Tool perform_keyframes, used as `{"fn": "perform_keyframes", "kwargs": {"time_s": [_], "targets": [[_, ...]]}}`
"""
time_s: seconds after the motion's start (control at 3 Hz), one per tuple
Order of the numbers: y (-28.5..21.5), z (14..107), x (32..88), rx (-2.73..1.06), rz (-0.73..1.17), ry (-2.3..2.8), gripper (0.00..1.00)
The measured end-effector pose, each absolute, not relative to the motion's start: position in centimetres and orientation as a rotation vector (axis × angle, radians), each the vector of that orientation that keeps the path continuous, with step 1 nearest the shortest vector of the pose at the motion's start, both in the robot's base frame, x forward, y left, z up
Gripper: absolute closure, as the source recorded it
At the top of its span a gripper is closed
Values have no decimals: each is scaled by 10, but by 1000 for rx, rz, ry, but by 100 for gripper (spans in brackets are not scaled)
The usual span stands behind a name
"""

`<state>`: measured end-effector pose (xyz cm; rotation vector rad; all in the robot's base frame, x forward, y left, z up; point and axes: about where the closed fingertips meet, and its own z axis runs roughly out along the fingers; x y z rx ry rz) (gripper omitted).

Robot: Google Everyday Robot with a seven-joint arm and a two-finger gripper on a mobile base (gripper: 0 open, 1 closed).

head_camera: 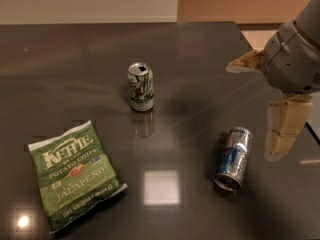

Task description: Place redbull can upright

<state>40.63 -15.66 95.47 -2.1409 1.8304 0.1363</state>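
Since lying on its side and ungrasped, calling redbull can (234,159) not placed: zero progress, judged. Left to do: close in, grasp across body, lift, rotate to vertical, set base down on table (60,59), let go, confirm standing.

Left to right, materials:
- Got chip bag (75,176) front left, lying flat. Crinkly green film, pillow-shaped, glossy print.
- See soda can (141,86) mid-table, upright, top opened. White-green printed aluminium, wider cylinder, mirrored in the table. Not the target.
- Redbull can right of centre, toward front: long axis roughly front-to-back, one round end facing camera, can't tell top or base. Well apart from soda can. Slim silver-blue cylinder, thin smooth metal; probably rolls sideways if nudged, slick to pinch.
- Far right, see gripper (253,110) hanging over table, just beside redbull can, not touching. Beige fingers (282,129) spread, released, holding nothing. Grey rounded wrist housing (292,59) above, hard plastic by the look.

Table itself: dark, hard, polished, reflective, light glare at front.
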Motion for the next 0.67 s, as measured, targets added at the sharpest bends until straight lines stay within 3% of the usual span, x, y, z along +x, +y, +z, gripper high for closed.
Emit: {"fn": "perform_keyframes", "kwargs": {"time_s": [0.67], "targets": [[-133, 913, 371, -2492, 119, 1415, 0]]}}
